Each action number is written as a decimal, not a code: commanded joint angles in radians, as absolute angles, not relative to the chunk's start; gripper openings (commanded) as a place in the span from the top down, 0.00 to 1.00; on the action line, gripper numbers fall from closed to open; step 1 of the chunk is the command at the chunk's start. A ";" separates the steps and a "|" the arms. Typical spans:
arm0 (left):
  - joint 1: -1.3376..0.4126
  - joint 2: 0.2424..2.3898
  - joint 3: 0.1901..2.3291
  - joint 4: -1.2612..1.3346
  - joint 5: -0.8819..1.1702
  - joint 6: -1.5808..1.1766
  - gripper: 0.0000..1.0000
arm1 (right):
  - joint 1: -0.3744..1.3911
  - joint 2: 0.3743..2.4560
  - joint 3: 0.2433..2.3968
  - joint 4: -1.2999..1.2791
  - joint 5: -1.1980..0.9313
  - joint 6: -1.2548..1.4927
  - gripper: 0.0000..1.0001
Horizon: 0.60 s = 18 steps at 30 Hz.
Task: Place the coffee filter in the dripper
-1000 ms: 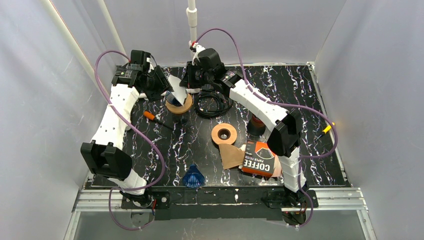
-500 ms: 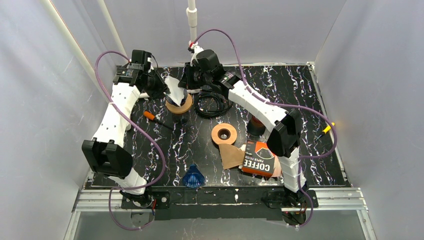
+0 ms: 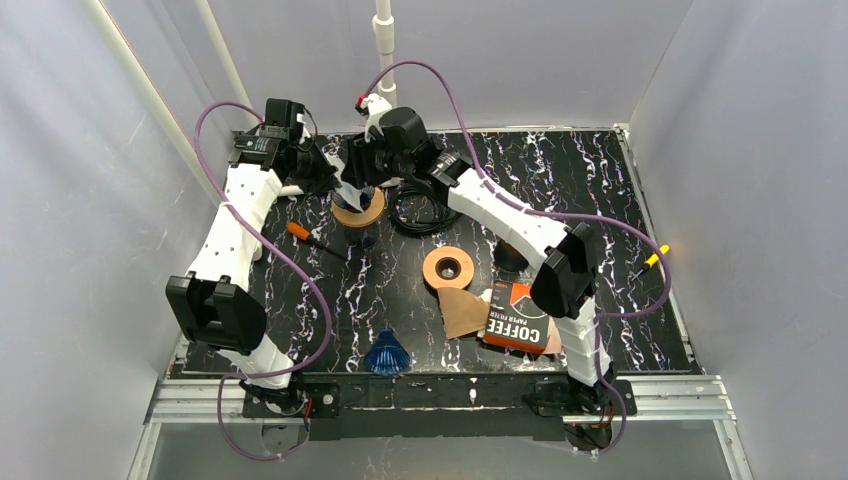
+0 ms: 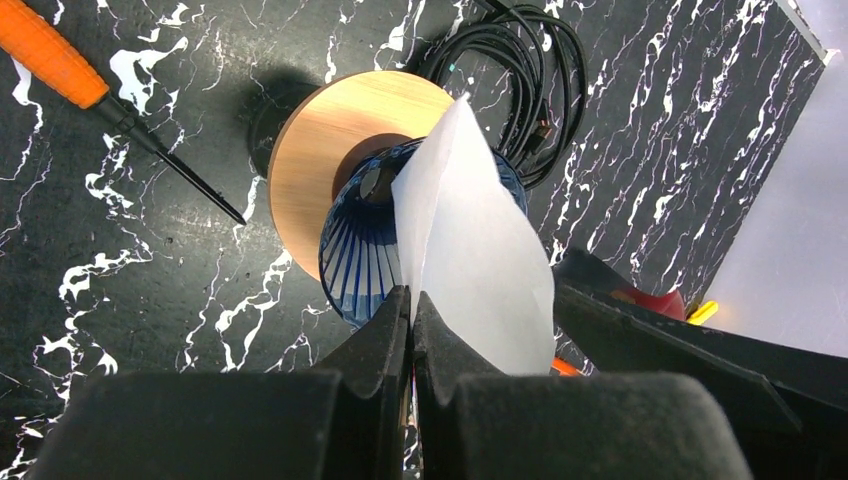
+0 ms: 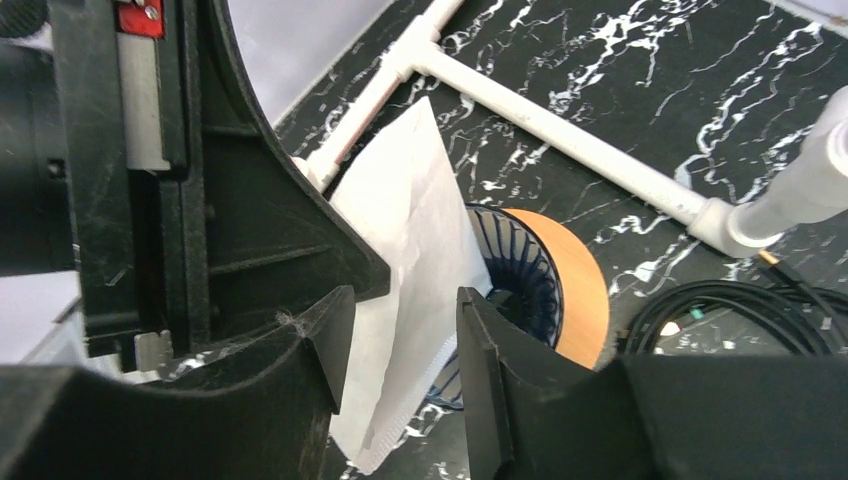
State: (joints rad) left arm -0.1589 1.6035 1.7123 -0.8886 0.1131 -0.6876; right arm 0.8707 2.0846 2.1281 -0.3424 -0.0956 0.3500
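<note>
The black table (image 3: 600, 190) has open room toward its far right corner, but near the far edge, left of the middle, both arms crowd over the dripper (image 4: 352, 262), with a coiled cable (image 4: 530, 60) just to its right. The left gripper (image 4: 411, 312) is squeezed tight on an edge of the white coffee filter (image 4: 480, 270), while the right gripper (image 5: 400, 335) has its fingers apart with the paper between them. The filter stands tilted over the dripper's blue cup.

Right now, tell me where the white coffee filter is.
The coffee filter is at the table's far edge, left of centre in the top view, pinched in the left gripper above the blue dripper, beside the coiled black cable.
</note>
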 commanded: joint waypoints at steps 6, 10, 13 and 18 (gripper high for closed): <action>-0.153 1.599 1.759 -0.893 0.163 -0.679 1.00 | 0.913 2.109 2.165 -0.421 0.109 0.161 0.38; -0.153 1.593 1.761 -0.892 0.172 -0.682 1.00 | 0.914 2.132 2.177 -0.441 0.159 0.148 0.39; -0.153 1.589 1.760 -0.895 0.181 -0.678 1.00 | 0.914 2.149 2.194 -0.442 0.180 0.147 0.40; -0.153 1.585 1.765 -0.921 0.159 -0.637 1.00 | 0.914 2.161 2.221 -0.442 0.226 0.148 0.42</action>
State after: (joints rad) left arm -0.1589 1.6047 1.7287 -0.8879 0.1608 -0.6788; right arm 0.9146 2.1635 2.1509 -0.4507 0.1555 0.1680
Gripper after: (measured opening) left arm 0.008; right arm 0.592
